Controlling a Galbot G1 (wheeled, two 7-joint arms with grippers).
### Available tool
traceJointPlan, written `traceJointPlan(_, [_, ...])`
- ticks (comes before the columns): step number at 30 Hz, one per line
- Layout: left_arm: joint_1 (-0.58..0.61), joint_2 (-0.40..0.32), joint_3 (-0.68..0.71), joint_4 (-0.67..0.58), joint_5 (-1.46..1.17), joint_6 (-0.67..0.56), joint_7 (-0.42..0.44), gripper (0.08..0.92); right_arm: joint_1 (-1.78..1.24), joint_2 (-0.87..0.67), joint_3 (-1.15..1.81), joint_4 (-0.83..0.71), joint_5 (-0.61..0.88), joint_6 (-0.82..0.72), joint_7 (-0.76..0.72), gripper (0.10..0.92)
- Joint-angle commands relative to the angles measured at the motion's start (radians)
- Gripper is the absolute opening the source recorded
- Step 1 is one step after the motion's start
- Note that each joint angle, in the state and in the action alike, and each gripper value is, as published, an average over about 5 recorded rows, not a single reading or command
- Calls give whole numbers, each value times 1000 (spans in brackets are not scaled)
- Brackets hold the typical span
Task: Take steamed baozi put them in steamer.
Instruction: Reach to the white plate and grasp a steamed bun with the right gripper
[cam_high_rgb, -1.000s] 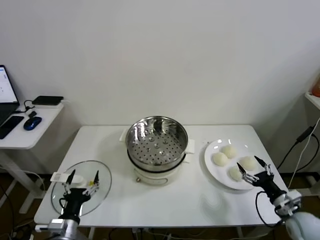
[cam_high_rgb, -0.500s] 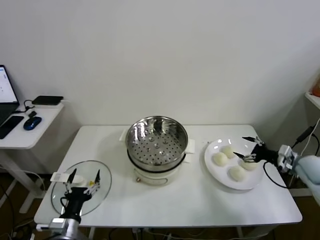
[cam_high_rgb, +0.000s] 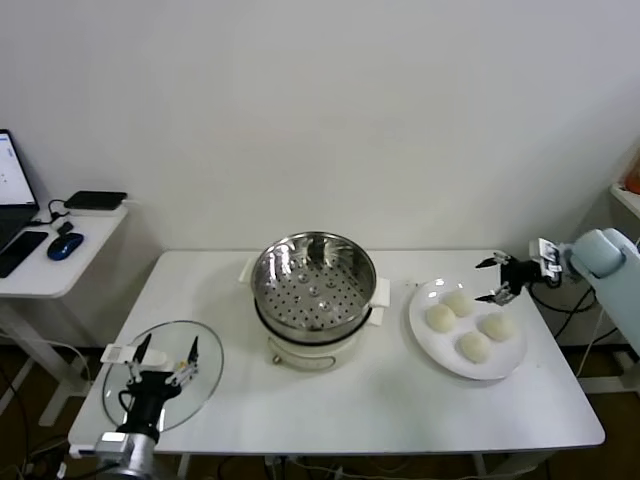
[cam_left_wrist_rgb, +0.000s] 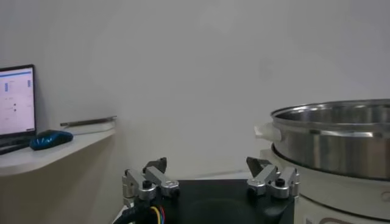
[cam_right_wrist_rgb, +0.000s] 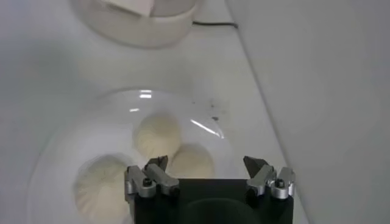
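Four cream-white baozi lie on a white plate (cam_high_rgb: 436, 345) at the table's right: one (cam_high_rgb: 440, 317) at the left, one (cam_high_rgb: 458, 302) at the back, one (cam_high_rgb: 495, 325) at the right, one (cam_high_rgb: 474, 346) at the front. The steel steamer (cam_high_rgb: 312, 280) stands empty at the table's middle on its white pot base. My right gripper (cam_high_rgb: 501, 279) is open and empty, hovering over the plate's far right edge; in the right wrist view (cam_right_wrist_rgb: 207, 165) three baozi (cam_right_wrist_rgb: 156, 134) show in front of it. My left gripper (cam_high_rgb: 161, 356) is open over the glass lid.
A round glass lid (cam_high_rgb: 205, 397) lies at the table's front left. A side desk (cam_high_rgb: 55, 262) with a mouse and laptop stands to the left. The steamer's rim (cam_left_wrist_rgb: 341, 112) shows in the left wrist view.
My right gripper has moved lower and away from over the plate's right side to the far right side of the plate, staying open and empty. The left arm has not moved.
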Motion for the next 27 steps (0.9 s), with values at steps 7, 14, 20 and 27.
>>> traceJointPlan(7, [-6,12,6,5,3,7,1,823,143,235,-87,-287,-248,120,-68,823])
traceJointPlan(14, [-8,9,10,6,5,9,1,823,92,271,-15,-320,-338,140,-51,823])
traceJointPlan(20, [-6,9,7,8,2,8,1,823,66,284,15,-333,-384,153,-39,823])
traceJointPlan(27, [-3,4,10,9,0,6,0,823,43,303,67,-353,-458,188,-10,823])
